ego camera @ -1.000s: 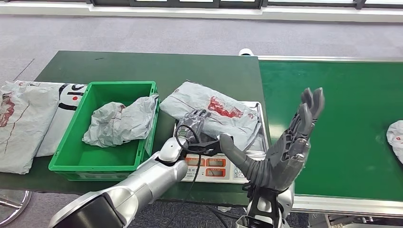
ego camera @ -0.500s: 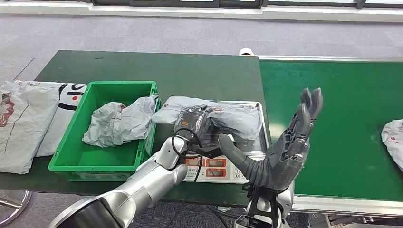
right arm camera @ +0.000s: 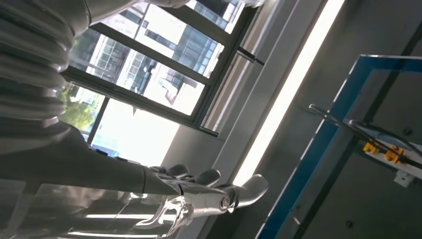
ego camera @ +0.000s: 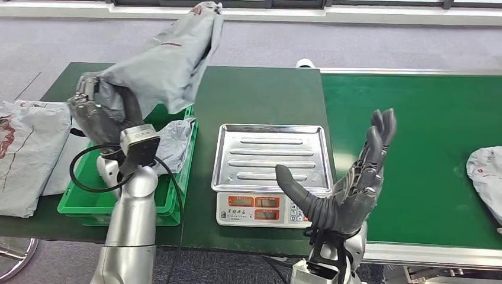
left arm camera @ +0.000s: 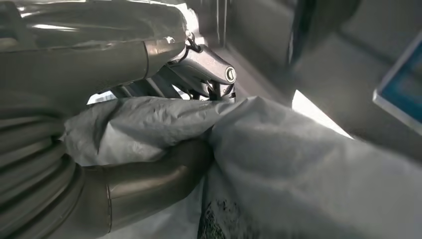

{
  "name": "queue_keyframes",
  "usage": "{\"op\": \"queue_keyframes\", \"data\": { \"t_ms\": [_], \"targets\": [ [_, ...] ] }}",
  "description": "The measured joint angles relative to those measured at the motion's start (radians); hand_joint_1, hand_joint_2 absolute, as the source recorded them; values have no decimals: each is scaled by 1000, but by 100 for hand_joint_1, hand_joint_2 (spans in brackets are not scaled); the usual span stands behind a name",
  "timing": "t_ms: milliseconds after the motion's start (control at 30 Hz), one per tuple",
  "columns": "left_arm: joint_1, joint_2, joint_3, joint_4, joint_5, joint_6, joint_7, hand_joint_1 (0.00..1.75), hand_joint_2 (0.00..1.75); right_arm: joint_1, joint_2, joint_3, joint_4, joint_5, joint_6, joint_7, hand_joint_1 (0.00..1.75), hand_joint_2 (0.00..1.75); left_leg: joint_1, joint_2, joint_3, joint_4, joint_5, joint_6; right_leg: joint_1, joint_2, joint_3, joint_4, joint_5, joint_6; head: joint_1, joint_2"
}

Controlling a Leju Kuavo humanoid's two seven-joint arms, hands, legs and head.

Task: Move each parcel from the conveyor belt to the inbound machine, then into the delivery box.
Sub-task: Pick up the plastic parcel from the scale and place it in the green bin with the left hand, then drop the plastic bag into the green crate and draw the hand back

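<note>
One green conveyor belt carries one grey parcel at its right edge; one grey parcel is gripped by the left hand above the one green box, where one crumpled parcel lies; one scale tray is seen beside; the right hand is held up with fingers spread

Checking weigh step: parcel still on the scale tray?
No: the scale tray is bare; the left hand holds the grey parcel above the green bin.

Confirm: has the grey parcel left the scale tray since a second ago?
Yes. The left hand has lifted the grey parcel off the scale tray and holds it up above the green bin.
</note>
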Motion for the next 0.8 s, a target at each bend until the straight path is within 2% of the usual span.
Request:
{"op": "queue_keyframes", "data": {
  "t_ms": [167,367,533,800],
  "targets": [
    [27,0,66,-137,-27,-1,0,175,175,2,0,-8,3,0,0,0,0,175,0,-1,0,0,0,0,0,-1,0,0,0,0,0,0],
    [-4,0,206,-102,-235,-3,52,175,175,4,1,-14,4,1,0,0,0,175,0,-1,1,0,1,-1,0,-1,0,0,1,-1,0,0],
    [-30,1,302,-3,-433,-4,181,175,175,5,2,-17,5,3,0,1,0,175,0,-1,1,0,1,-1,0,-1,0,0,2,-2,0,0],
    [-58,3,321,214,-708,-4,505,175,175,4,3,-17,13,0,0,0,0,175,0,-1,1,0,1,-1,0,-2,0,0,2,-2,0,0]
  ]
}}
